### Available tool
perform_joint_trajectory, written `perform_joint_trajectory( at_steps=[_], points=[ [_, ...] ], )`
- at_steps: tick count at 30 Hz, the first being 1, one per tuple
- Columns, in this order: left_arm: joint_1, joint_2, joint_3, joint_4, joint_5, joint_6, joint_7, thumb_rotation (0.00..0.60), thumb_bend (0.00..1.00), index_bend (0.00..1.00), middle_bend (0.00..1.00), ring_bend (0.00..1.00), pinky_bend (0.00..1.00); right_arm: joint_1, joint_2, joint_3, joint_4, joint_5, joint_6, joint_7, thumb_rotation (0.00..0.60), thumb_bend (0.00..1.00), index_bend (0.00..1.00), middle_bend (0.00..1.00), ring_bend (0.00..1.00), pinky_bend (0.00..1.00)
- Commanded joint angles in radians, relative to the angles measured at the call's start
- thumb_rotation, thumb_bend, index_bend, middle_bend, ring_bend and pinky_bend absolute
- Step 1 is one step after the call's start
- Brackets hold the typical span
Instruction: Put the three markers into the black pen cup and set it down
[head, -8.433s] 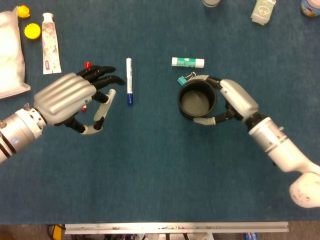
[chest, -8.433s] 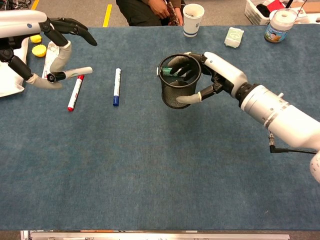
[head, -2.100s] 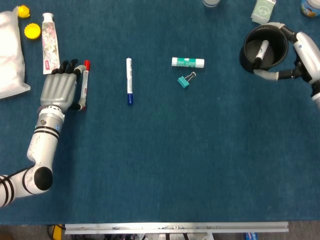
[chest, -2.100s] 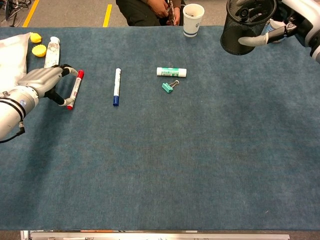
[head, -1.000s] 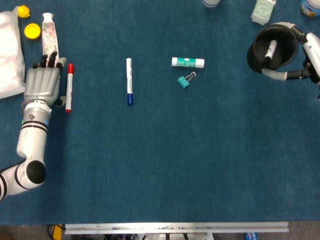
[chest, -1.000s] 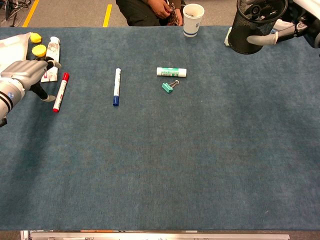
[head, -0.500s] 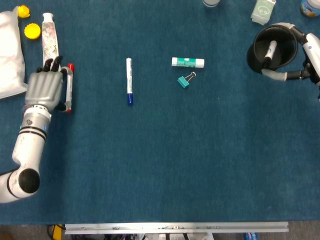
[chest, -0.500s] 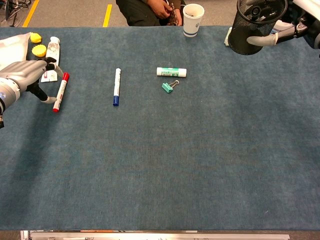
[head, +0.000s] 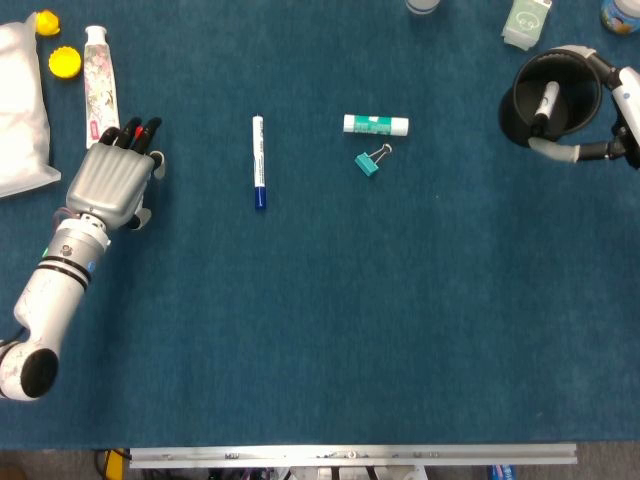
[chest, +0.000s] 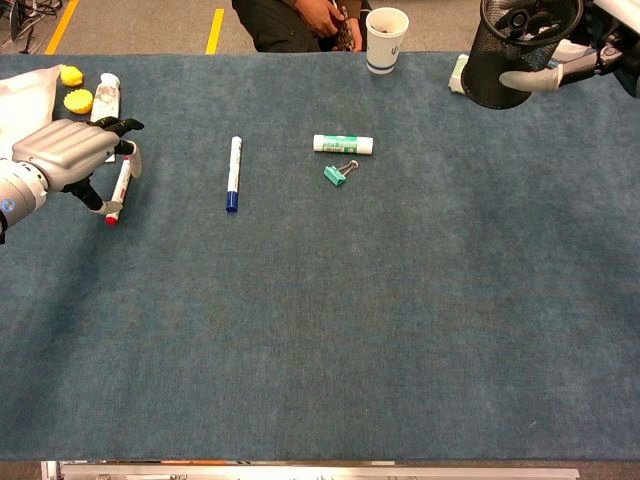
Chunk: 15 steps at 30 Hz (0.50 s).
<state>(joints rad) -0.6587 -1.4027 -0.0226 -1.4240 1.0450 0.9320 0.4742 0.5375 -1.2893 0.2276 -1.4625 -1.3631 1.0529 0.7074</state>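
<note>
1 marker of 3 is in, by the look of it – 2 are left, and the cup is not yet set down. nearest, the left hand, ribbed grey shell with black fingers curled downward, lies over the slim red marker on the napped blue worktop; whether it grips it i cannot tell. further on, the blue marker lies free. farthest, the right hand holds the round black mesh pen cup off the worktop – a white marker leaning inside
</note>
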Motion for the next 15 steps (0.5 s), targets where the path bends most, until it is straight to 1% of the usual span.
perform_joint_trajectory(
  at_steps=[1, 4, 6, 10, 15],
  points=[
    [-0.005, -0.007, 0.038, 0.083, 0.109, -0.016, -0.048, 0.6, 0.22, 0.43, 0.01, 0.0, 0.15, -0.001, 0.001, 0.0, -0.001, 0.002, 0.0, -0.002, 0.6, 0.16, 0.38, 0.35, 0.28, 0.29],
    [-0.003, -0.01, 0.046, 0.107, 0.143, -0.015, -0.072, 0.6, 0.22, 0.46, 0.01, 0.0, 0.15, -0.001, 0.001, 0.0, -0.001, 0.003, -0.001, -0.004, 0.6, 0.16, 0.38, 0.35, 0.28, 0.29],
    [-0.001, -0.008, 0.056, 0.132, 0.189, -0.017, -0.114, 0.6, 0.22, 0.47, 0.01, 0.0, 0.15, -0.001, 0.0, 0.001, -0.001, 0.006, -0.002, -0.007, 0.6, 0.16, 0.38, 0.35, 0.28, 0.29],
    [-0.013, 0.012, 0.114, 0.212, 0.359, -0.006, -0.208, 0.6, 0.22, 0.47, 0.02, 0.0, 0.15, -0.001, -0.004, 0.0, 0.0, 0.01, -0.007, -0.016, 0.6, 0.16, 0.38, 0.35, 0.28, 0.29],
    [-0.018, 0.006, 0.156, 0.304, 0.506, 0.044, -0.381, 0.6, 0.22, 0.48, 0.02, 0.0, 0.14, 0.0, -0.009, 0.002, -0.002, 0.017, -0.01, -0.026, 0.6, 0.16, 0.38, 0.35, 0.28, 0.29]
  ],
)
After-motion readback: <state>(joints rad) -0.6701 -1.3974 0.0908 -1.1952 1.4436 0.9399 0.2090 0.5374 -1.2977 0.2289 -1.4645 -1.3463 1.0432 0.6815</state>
